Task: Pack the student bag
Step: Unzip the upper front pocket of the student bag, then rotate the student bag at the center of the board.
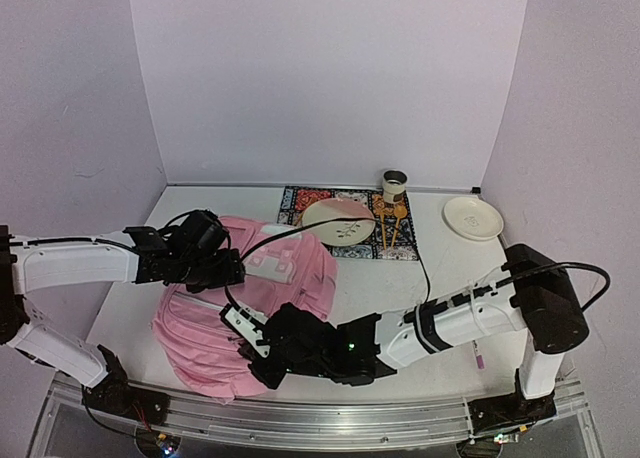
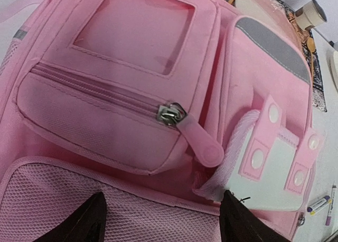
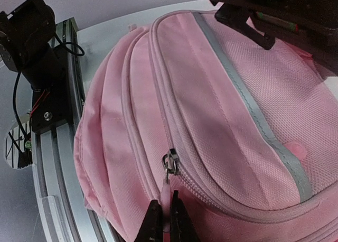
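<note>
The student bag is a large pink backpack lying flat on the table at the near left. My right gripper is shut on the pink pull tab of a zipper on the bag's rounded side, near the table's front rail. In the top view this gripper sits at the bag's near edge. My left gripper hangs open over the mesh pocket of the bag, with nothing between its fingers. A front-pocket zipper pull lies just ahead of it. In the top view the left gripper is over the bag's back left part.
A patterned mat at the back holds a plate, wooden utensils and a paper cup. A white dish sits at back right. Pens lie beside the bag. The metal rail runs along the near edge.
</note>
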`<state>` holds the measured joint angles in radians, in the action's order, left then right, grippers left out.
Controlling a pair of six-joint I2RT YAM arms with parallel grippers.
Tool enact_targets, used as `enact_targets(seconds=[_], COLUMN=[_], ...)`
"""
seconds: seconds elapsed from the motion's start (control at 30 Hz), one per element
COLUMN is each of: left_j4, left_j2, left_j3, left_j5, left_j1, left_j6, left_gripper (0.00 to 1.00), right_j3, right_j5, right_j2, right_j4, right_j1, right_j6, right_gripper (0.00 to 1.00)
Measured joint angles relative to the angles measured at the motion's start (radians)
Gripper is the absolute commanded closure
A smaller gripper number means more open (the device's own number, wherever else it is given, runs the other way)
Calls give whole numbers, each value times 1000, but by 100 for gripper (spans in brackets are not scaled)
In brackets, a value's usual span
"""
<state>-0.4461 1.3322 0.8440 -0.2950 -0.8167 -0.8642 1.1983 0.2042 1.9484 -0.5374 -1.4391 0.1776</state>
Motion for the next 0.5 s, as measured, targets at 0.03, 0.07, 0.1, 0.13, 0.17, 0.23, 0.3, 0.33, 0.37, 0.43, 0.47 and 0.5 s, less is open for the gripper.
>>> enact_targets(seconds=[0.03,0.07,0.1,0.13,0.17,0.23,0.3,0.33,0.37,0.43,0.47,0.5], left_j4=[7,11,8,1,-20,-62,-102,-112,-121,-133,-138,-141], left_j2=[-2,-6,-14,-21,-25,-25,-22,-19,-15,1,14,29], left_j3=[0,0,1,3,12,42,87,110,132,177,198,218], left_j5=[6,11,12,8,-3,-30,-54,-64,-71,-84,-85,-84], left_j1=[0,0,-3,-4,-3,5,30,53,78,141,172,200], left_j6=[2,4,11,23,38,74,119,144,169,218,242,263], left_gripper=[23,21,20,19,18,17,17,16,16,16,16,16], right_j3=[0,-1,-1,-4,-8,-25,-35,-36,-37,-37,-37,-37], right_j5=[1,4,9,14,19,25,29,31,32,36,37,38], right_j2=[1,1,1,1,1,-1,-2,-2,-3,-7,-8,-8], right_j4=[4,5,5,3,2,-3,-3,-3,-3,-3,-3,-2], right_j1=[-6,-10,-13,-16,-18,-21,-22,-23,-24,-24,-24,-24], right_j6=[5,6,7,7,7,6,5,5,5,5,5,5], right_gripper=[100,100,100,100,100,100,100,100,100,100,100,100])
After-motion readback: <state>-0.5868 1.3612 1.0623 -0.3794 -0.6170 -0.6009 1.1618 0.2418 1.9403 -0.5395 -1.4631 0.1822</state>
